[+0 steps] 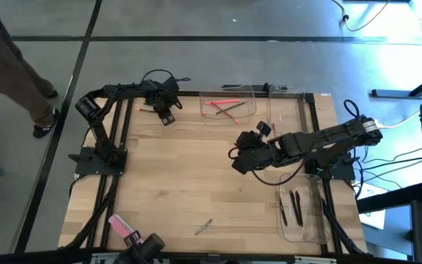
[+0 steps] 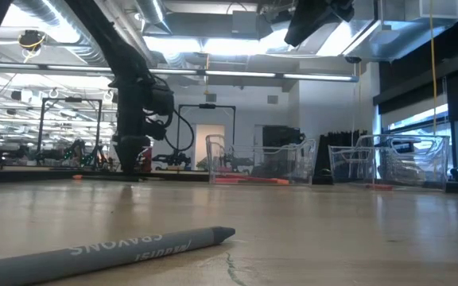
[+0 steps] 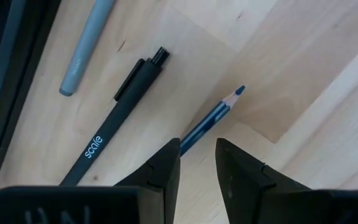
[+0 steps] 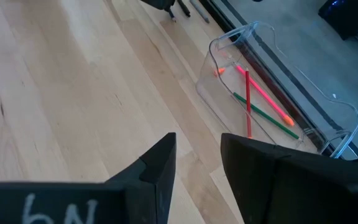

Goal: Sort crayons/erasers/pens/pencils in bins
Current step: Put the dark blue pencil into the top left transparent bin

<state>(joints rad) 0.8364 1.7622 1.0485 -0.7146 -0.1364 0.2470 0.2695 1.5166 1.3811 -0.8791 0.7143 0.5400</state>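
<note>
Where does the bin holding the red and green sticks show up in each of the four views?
High: bin at the table's far edge, centre.
Low: far across the table, centre.
Left wrist: not in it.
Right wrist: upper right.
Shared landmark: the red stick inside it.

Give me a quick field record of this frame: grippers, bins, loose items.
left gripper: open, far-left table corner, over a blue pencil beside a black pen
right gripper: open, empty, mid-table
far bin: red, pink, green sticks
right bin: dark pens
pink object: near-left edge
grey crayon: loose, near edge
</note>
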